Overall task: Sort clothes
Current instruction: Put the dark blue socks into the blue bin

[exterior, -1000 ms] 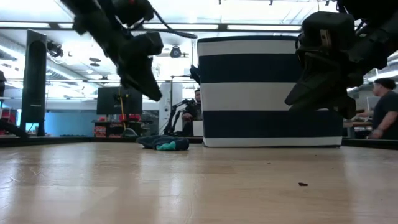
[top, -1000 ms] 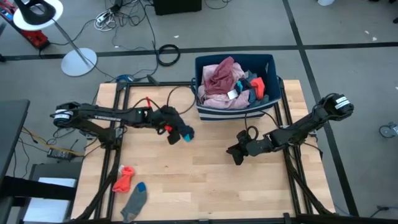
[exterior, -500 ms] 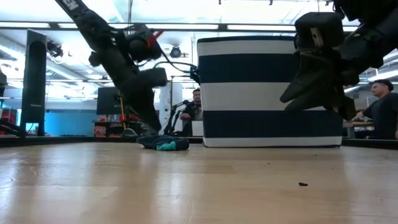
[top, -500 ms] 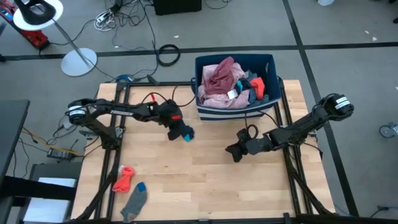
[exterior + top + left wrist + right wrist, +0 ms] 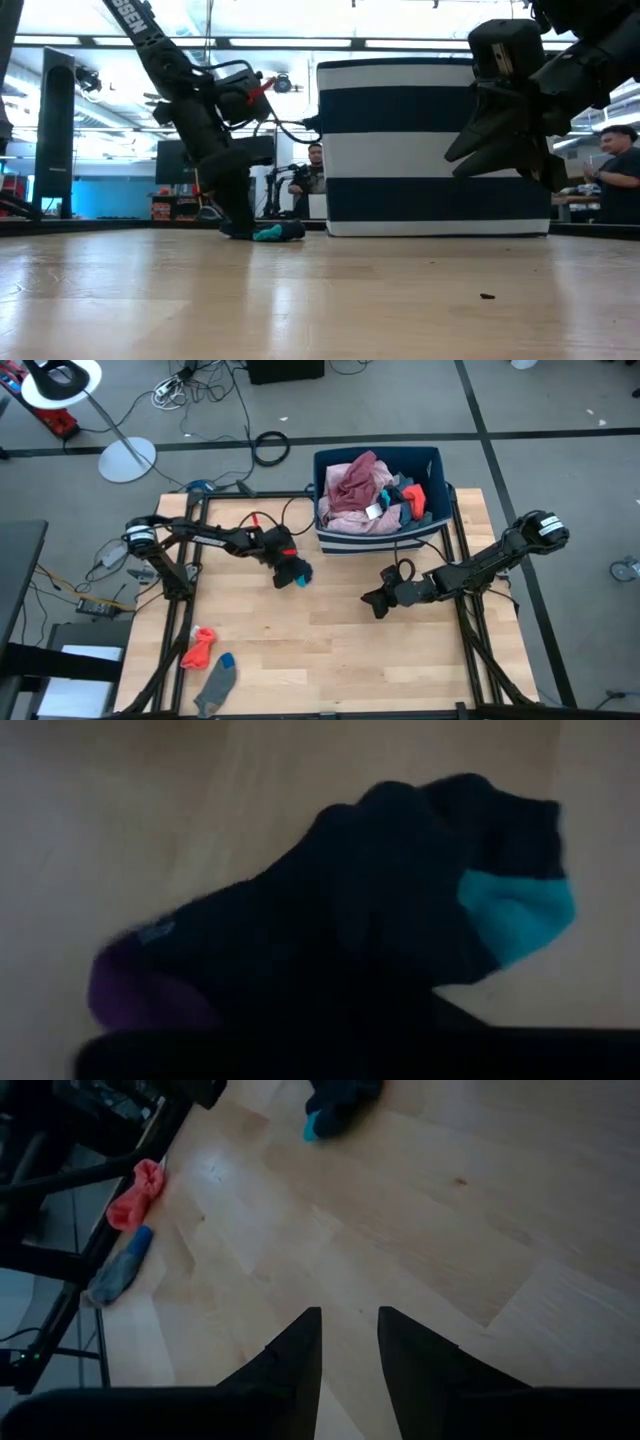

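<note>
We see the left gripper (image 5: 291, 572) down on the dark sock (image 5: 297, 573) beside the bin (image 5: 433, 460), finger state unclear; a shallow pinch could slip.

My left gripper (image 5: 291, 573) is lowered to the counter (image 5: 330, 650); my right gripper (image 5: 372, 603) hovers, fingers (image 5: 292, 1352) slightly parted.

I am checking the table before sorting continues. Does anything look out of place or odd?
Nothing looks damaged. Two socks, the red-orange sock and the grey sock, lie loose at one table corner, far from the bin.
</note>
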